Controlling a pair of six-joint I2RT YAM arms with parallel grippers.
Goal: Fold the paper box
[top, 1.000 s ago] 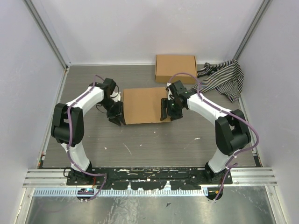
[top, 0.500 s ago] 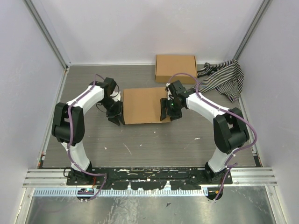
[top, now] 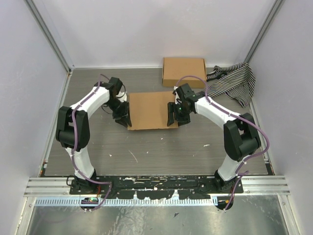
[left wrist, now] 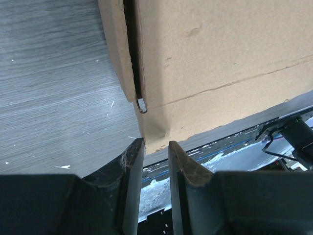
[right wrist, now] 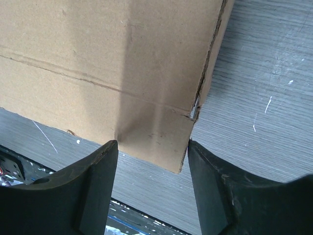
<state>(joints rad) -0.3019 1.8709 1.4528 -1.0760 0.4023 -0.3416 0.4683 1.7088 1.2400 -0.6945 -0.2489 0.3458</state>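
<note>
We have slid the left gripper (top: 124,119), barely apart, up the box (top: 151,110); the right gripper (top: 172,115), wide apart, straddles its corner; folding isn't done.

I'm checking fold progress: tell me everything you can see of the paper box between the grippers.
The paper box is plain brown corrugated cardboard, a shallow closed rectangle lying on the grey table. A crease runs along its near side with a flap beyond it, and a slit shows at each near corner. The left gripper and right gripper each straddle a near corner. The right one's jaws stand wide, and contact is unclear.
</note>
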